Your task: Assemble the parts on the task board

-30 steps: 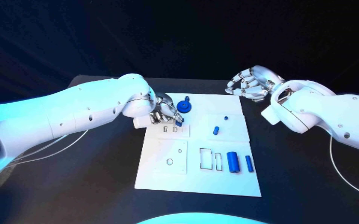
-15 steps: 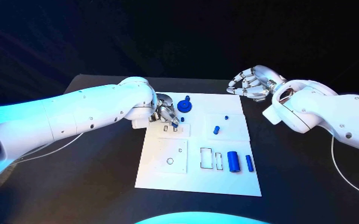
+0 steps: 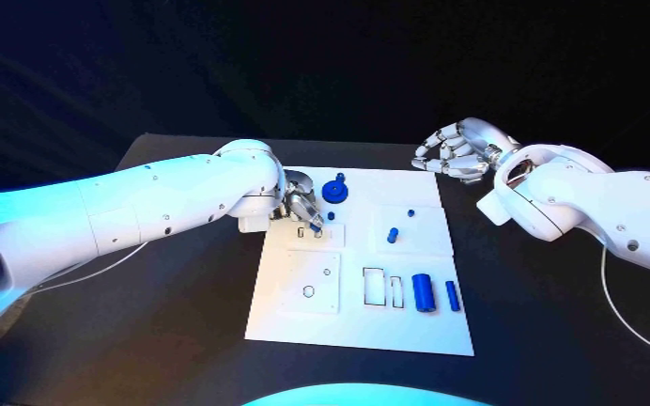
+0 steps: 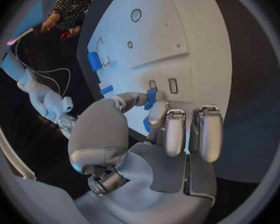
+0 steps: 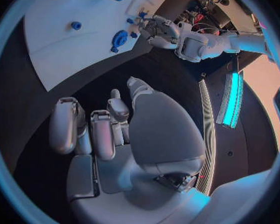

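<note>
A: Where does the assembly stand?

B: Judging by the layout, it is partly done. On the task board (image 3: pixel 355 326), resting on the black bench (image 3: pixel 177 331), a blue gear-like part (image 3: pixel 334 190) sits at the far edge and two small blue pegs (image 3: pixel 392 234) stand in the right-hand plate. A large blue cylinder (image 3: pixel 422 293) and a slimmer blue bar (image 3: pixel 451 296) lie loose beside open rectangular slots (image 3: pixel 374 287), and a round hole (image 3: pixel 307 291) in the near-left plate is unfilled. Those appear to remain.

A: And the left robot hand?

B: The left robot hand (image 3: pixel 301 205) pinches a small blue part (image 4: pixel 150 98) between thumb and a finger, its tip just above the two small slots (image 4: pixel 162 85) in the far-left plate. Whether the part touches the board cannot be told.

A: The right robot hand?

B: The right robot hand (image 3: pixel 458 152) hovers off the board's far right corner, fingers loosely curled, holding nothing.

A: What differs from one second ago?

B: The left arm has swung slightly inward, carrying the pinched part toward the slots. The right robot hand and the loose parts are unchanged.
</note>
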